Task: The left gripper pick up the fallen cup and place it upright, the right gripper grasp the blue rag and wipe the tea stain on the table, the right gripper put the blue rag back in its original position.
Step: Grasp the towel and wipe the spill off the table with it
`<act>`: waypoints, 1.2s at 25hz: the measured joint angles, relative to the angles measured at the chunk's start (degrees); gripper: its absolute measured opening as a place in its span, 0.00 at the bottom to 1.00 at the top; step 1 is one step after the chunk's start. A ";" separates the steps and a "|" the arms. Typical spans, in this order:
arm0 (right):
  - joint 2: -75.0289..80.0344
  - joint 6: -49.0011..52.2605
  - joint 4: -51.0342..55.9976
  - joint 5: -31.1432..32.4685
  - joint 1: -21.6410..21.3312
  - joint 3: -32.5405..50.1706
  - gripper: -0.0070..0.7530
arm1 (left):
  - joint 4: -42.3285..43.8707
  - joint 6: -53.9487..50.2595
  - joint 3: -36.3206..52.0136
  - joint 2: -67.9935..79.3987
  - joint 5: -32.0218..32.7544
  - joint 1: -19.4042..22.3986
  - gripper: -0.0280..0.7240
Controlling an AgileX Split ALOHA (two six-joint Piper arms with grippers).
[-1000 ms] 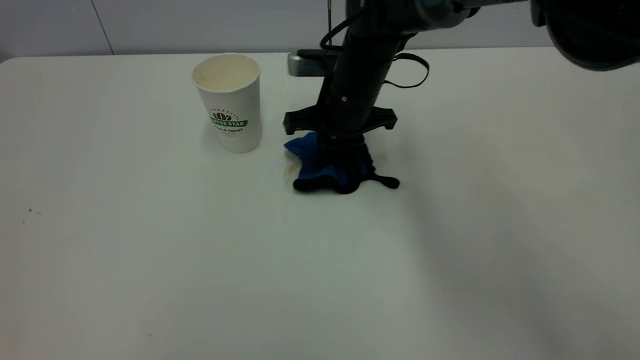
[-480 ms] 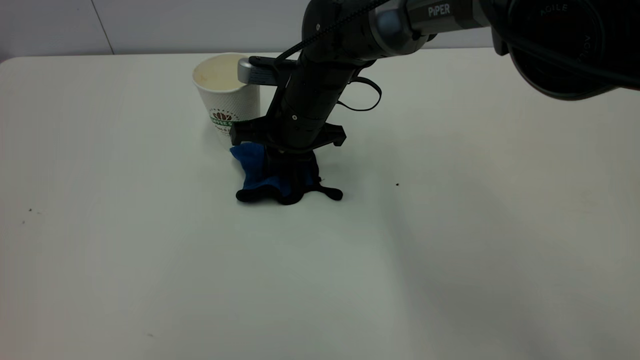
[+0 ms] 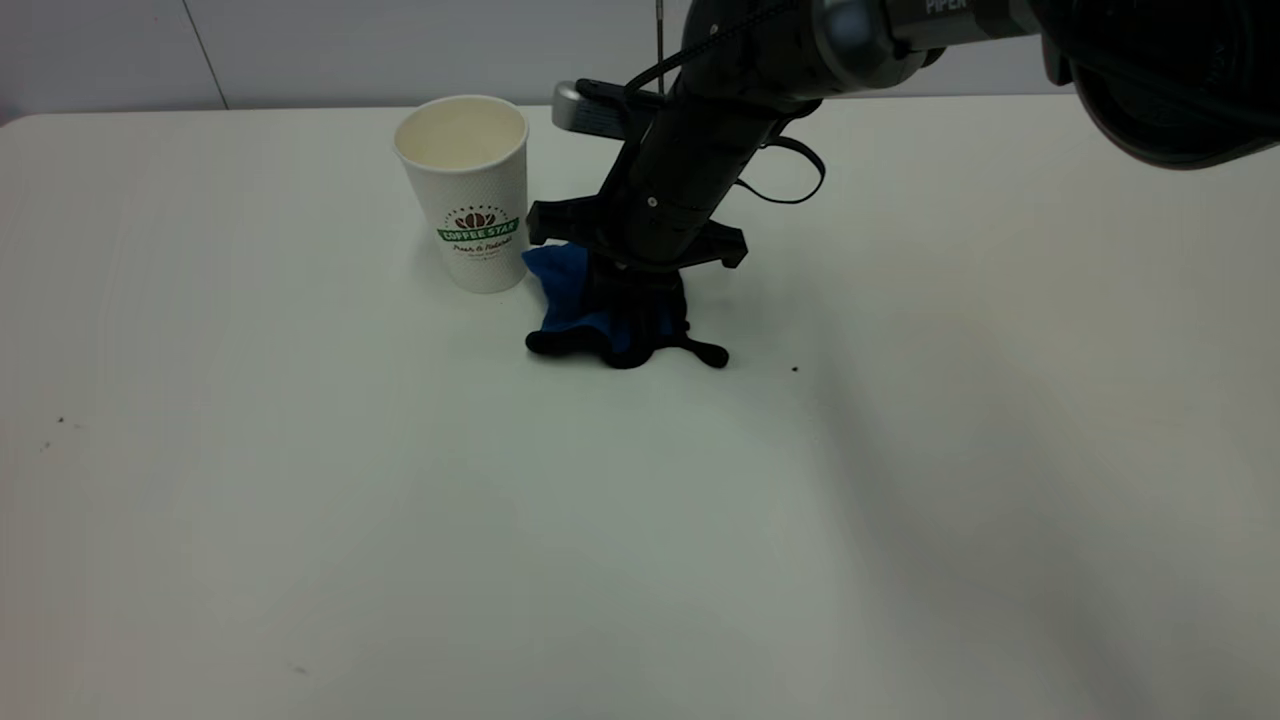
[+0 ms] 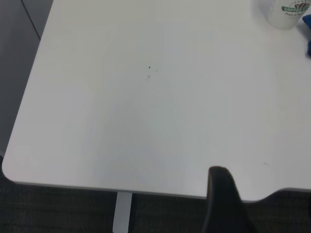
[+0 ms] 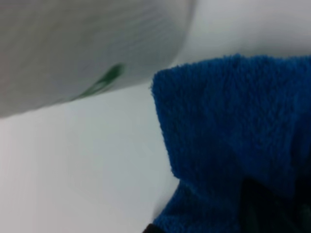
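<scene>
The cup (image 3: 463, 195) stands upright on the table (image 3: 300, 480), at the back and left of centre. My right gripper (image 3: 637, 300) points down just right of the cup, shut on the blue rag (image 3: 562, 290), and presses it onto the tabletop. The rag's dark edge spreads out on the table and its blue corner is very near the cup's base. The right wrist view shows the rag (image 5: 233, 136) close up beside the cup (image 5: 73, 48). The tea stain is not visible. My left gripper (image 4: 226, 206) stays over the table's near left corner, far from the cup (image 4: 286, 14).
A tiny dark speck (image 3: 795, 368) lies right of the rag. More small specks (image 3: 58, 422) lie near the table's left edge. The right arm (image 3: 900, 30) reaches in from the upper right. A wall runs behind the table's back edge.
My right gripper dragged the rag left to the cup, then back a little to the right. The stain seen beside the rag a second ago no longer shows. The cup shifted slightly.
</scene>
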 joint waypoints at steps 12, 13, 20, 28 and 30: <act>-0.49 -0.47 -4.35 12.29 -12.94 -0.65 0.12 | 0.00 0.00 0.00 0.00 0.00 0.00 0.64; -0.56 -0.96 -4.84 13.91 -14.13 -0.64 0.12 | 0.00 0.00 0.00 0.00 0.00 0.00 0.64; -0.84 -1.48 -7.66 21.34 -22.96 -0.70 0.15 | 0.00 0.00 0.00 0.00 0.00 0.00 0.64; -1.07 -2.42 -9.17 25.72 -29.27 -0.95 0.58 | 0.00 0.13 0.00 0.00 0.00 0.00 0.64; -1.07 -3.67 -10.95 28.13 -29.62 -2.06 0.82 | 0.00 0.13 0.00 0.00 0.00 0.00 0.64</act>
